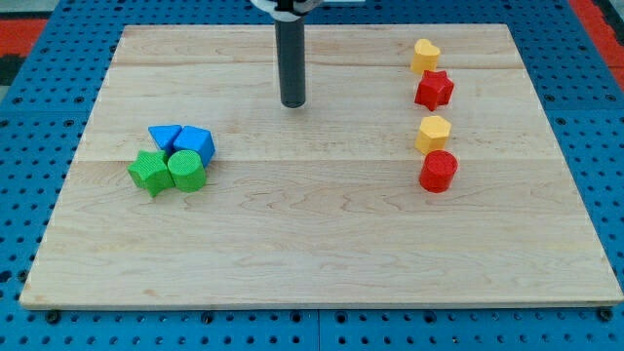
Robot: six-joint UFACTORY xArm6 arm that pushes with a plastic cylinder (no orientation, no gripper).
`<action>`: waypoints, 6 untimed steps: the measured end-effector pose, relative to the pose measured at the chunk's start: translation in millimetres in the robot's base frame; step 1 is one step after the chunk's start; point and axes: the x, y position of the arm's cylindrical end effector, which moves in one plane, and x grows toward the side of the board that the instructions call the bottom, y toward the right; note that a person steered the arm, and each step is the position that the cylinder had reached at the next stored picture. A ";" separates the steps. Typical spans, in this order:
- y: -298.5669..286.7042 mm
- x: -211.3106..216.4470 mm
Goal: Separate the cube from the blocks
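Blue pegboard borders the pale wooden surface, and the arm above the rod is cut off at the view's top edge. Nearest among the cluster on the view's left, a green star block and a green cylinder sit touching; just behind them lie a blue triangle block and the blue cube, its shape hard to read from this angle. The cube touches the cylinder and the triangle. On the right stands a column: red cylinder, yellow block, red star block, yellow block. My tip, the tool's bare end holding nothing, stands well apart from the cube, at about two o'clock from it.
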 end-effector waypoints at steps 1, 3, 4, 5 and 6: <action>-91.7 10.1; -135.7 61.5; -75.8 83.1; -5.1 89.4; 60.6 147.6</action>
